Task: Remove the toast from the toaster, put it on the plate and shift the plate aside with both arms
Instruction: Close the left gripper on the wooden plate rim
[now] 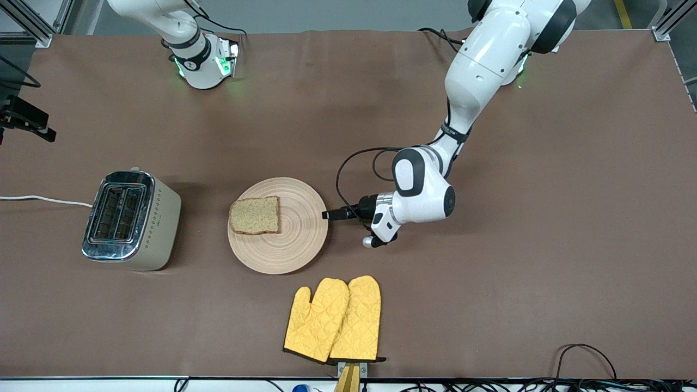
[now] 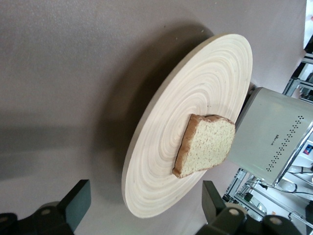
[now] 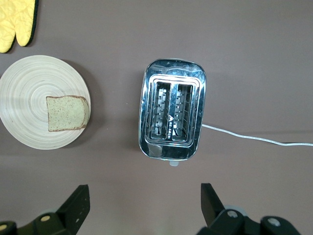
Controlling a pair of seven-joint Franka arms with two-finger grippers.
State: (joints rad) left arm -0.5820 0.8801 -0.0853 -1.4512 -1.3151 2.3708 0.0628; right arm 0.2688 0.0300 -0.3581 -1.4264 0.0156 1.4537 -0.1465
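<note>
The toast [image 1: 255, 215] lies flat on the plate [image 1: 294, 247], on the part of it toward the right arm's end of the table, and the plate rests on the brown table [image 1: 490, 305] between the toaster [image 1: 132, 219] and the left gripper [image 1: 329, 214]. That left gripper sits low, just beside the plate's rim on the side toward the left arm's end of the table, pointing at the plate; whether it touches the rim cannot be told. In the left wrist view its two fingers [image 2: 78, 200] are spread wide, with the plate's edge [image 2: 146, 196] straight ahead of them and the toast [image 2: 205, 144] farther along the same line, the toaster's pale side [image 2: 274, 132] past that. The right gripper [image 3: 144, 208] is up in the air over the table, looking straight down on the toaster [image 3: 172, 115] (both slots open at the top, its white cord [image 3: 254, 138] trailing off), with the plate [image 3: 29, 132] and toast [image 3: 67, 113] off to one side of it. Its fingers [image 3: 76, 205] are also spread apart and hold nothing. A pair of yellow quilted oven mitts [image 1: 335, 320] lies nearer to the front camera than the plate and the left gripper.
</note>
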